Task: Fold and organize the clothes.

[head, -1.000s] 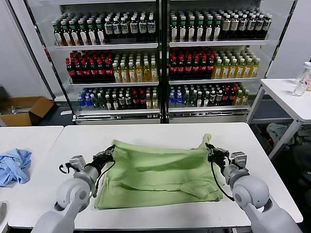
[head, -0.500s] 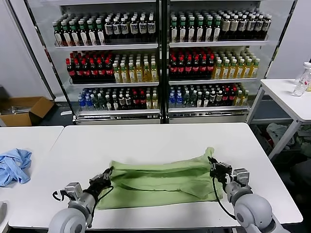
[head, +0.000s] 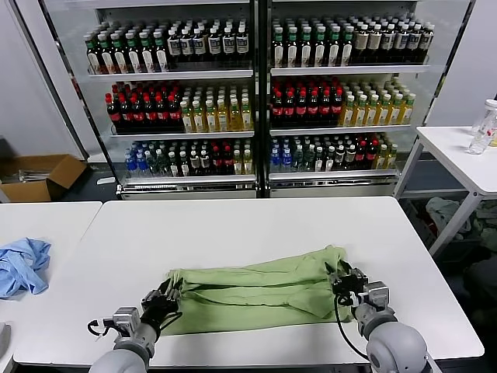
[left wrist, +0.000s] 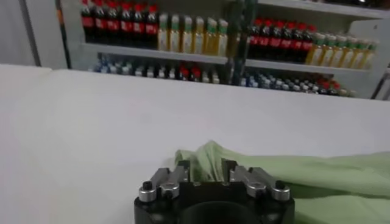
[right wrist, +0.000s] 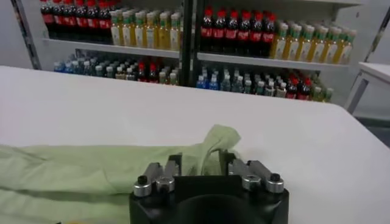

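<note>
The clothes, a light green shirt (head: pixel 256 291), lie folded into a long narrow band across the front of the white table (head: pixel 248 229). My left gripper (head: pixel 165 295) sits at the band's left end and my right gripper (head: pixel 339 277) at its right end, both low over the table. In the left wrist view the left gripper (left wrist: pixel 206 167) has its fingers apart, with a bunched corner of the shirt (left wrist: pixel 317 176) lying loose between them. The right gripper (right wrist: pixel 200 159) is likewise open around a raised corner of the shirt (right wrist: pixel 73 167). No printed graphic shows.
A light blue garment (head: pixel 22 264) lies on the neighbouring table at the left. Glass-door coolers full of bottles (head: pixel 256 93) stand behind. A side table (head: pixel 458 155) with a bottle (head: pixel 485 128) is at the right, a cardboard box (head: pixel 39 175) on the floor at the left.
Both grippers drew back toward the table's front edge, carrying the shirt's far edge over itself into a narrow band. Their fingers, shut on the cloth before, now stand apart.
</note>
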`<state>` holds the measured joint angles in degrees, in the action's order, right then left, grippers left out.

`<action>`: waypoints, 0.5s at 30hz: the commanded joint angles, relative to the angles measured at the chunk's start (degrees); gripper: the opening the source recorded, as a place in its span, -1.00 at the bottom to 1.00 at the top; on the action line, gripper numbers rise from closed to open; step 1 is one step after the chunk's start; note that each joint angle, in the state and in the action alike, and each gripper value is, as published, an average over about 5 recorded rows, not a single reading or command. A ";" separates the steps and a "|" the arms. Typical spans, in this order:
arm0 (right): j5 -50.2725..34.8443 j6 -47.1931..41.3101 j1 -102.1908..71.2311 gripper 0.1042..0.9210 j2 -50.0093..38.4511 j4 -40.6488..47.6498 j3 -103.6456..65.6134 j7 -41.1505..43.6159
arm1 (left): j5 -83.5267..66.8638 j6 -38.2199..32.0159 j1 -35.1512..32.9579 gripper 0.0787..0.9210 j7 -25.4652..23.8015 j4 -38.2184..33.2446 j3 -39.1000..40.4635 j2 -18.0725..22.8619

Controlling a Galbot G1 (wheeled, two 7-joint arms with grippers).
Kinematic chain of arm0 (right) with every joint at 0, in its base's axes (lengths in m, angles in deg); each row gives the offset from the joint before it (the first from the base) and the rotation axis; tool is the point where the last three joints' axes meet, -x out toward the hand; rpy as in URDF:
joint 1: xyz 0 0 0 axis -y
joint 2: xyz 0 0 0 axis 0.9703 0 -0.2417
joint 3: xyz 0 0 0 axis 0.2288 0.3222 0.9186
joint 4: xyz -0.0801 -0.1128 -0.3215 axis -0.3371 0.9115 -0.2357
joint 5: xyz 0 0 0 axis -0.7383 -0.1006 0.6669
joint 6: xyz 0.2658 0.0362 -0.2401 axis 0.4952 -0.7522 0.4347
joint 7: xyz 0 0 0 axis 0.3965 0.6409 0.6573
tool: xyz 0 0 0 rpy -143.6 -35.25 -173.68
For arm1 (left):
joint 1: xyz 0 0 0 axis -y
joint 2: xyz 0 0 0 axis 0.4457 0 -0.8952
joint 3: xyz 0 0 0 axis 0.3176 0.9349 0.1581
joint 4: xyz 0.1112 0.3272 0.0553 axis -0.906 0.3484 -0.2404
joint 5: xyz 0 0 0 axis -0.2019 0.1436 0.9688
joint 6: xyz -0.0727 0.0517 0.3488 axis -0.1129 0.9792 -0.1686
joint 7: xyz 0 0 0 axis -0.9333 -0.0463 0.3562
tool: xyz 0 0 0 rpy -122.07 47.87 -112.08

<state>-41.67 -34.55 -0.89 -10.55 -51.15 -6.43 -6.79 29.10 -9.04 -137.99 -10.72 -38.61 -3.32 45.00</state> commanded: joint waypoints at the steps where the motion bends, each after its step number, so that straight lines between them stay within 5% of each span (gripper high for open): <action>1: 6.32 1.71 -4.60 0.15 0.96 -3.69 0.28 0.87 | 8.34 -3.05 -0.74 -0.17 5.68 -1.35 -0.06 4.58; 9: 6.85 1.83 -5.34 0.68 1.56 -3.75 1.04 1.26 | 7.36 -0.60 1.56 0.39 4.18 3.04 1.43 6.69; 15: 6.79 2.22 -5.56 0.76 1.47 -3.56 0.90 1.39 | 7.88 0.70 0.82 0.73 2.40 4.52 2.02 6.38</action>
<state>-36.40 -32.85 -4.98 -9.27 -53.81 -5.60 -5.59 34.88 -9.06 -137.31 -8.13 -36.09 -1.83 49.85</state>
